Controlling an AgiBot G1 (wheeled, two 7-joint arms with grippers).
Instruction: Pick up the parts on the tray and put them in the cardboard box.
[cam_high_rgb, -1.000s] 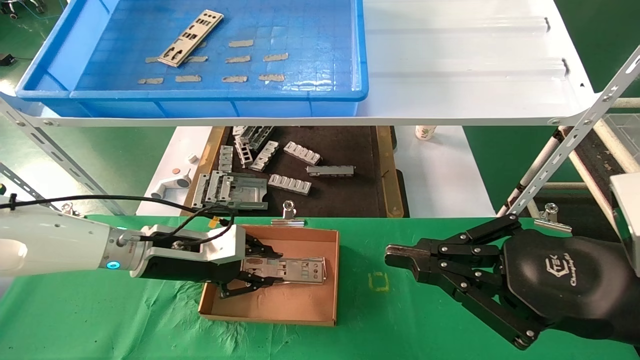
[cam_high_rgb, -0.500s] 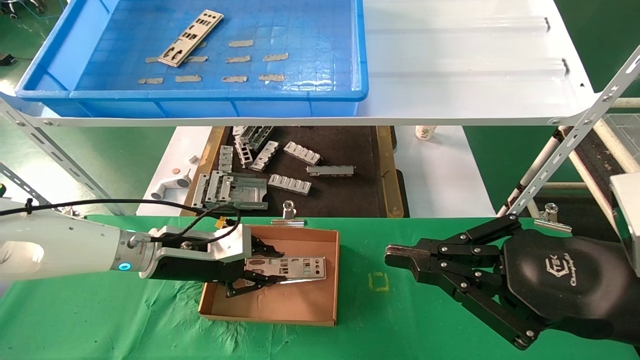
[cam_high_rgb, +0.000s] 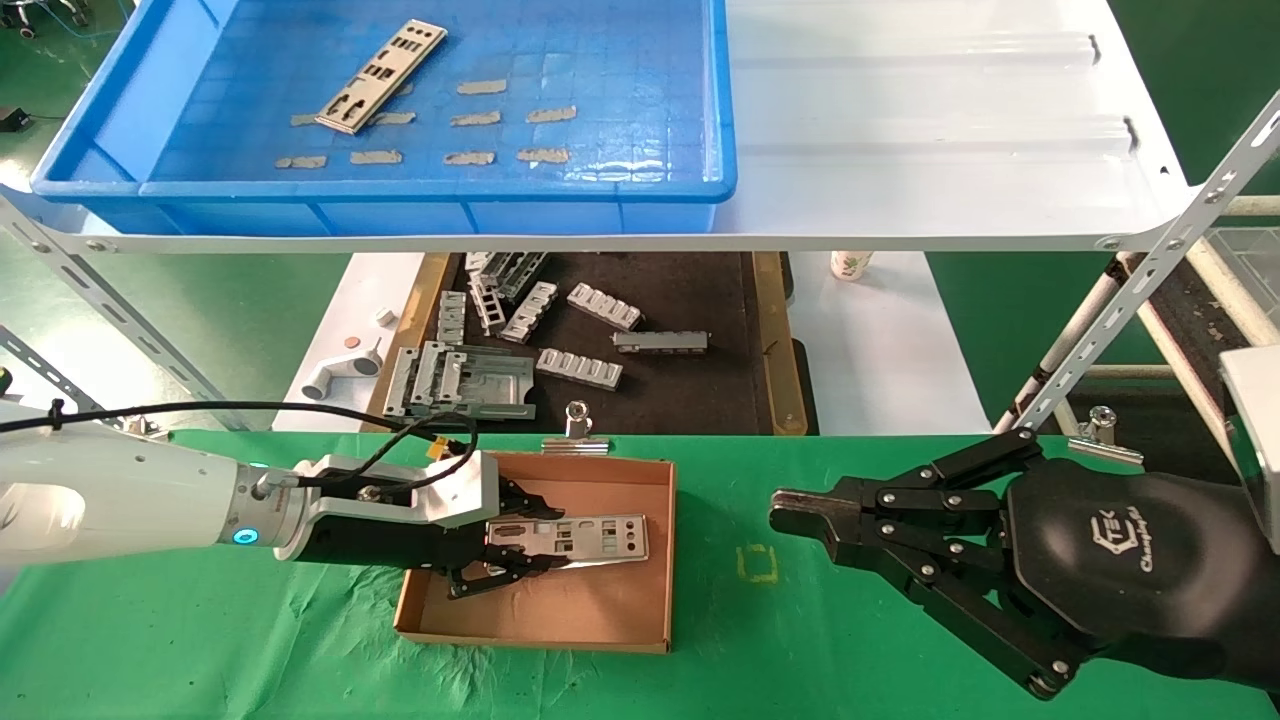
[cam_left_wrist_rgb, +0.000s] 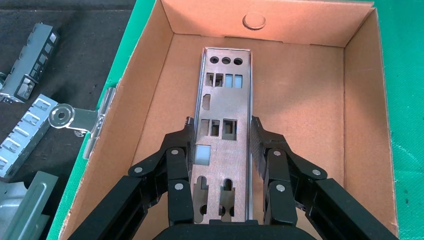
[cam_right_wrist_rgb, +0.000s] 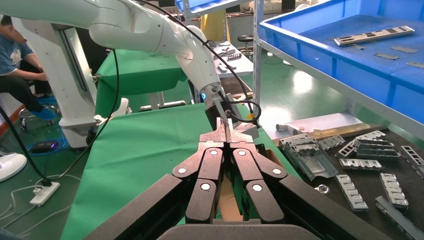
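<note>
One part (cam_high_rgb: 382, 76), a thin silver punched plate, lies a little left of the middle of the blue tray (cam_high_rgb: 600, 190) on the upper shelf. A second part (cam_high_rgb: 590, 537) hangs just over the floor of the cardboard box (cam_high_rgb: 600, 610), with my left gripper (cam_high_rgb: 510, 550) shut on its long edges. The left wrist view shows this part (cam_left_wrist_rgb: 225, 105) running lengthwise between the fingers (cam_left_wrist_rgb: 180, 165) of the left gripper (cam_left_wrist_rgb: 221, 135), inside the cardboard box (cam_left_wrist_rgb: 310, 125). My right gripper (cam_high_rgb: 790, 510) hovers shut and empty over the green cloth, right of the box.
Below the shelf, a black mat (cam_high_rgb: 680, 400) with tan edges holds several grey ribbed brackets (cam_high_rgb: 580, 368). A metal clip (cam_high_rgb: 577, 425) sits at the box's far wall. A slanted shelf strut (cam_high_rgb: 1130, 300) stands at the right. A yellow square mark (cam_high_rgb: 757, 563) lies on the cloth.
My left gripper has shifted slightly to the right over the box, still holding the plate. The box's near left corner has nudged a little. The right arm has not moved.
</note>
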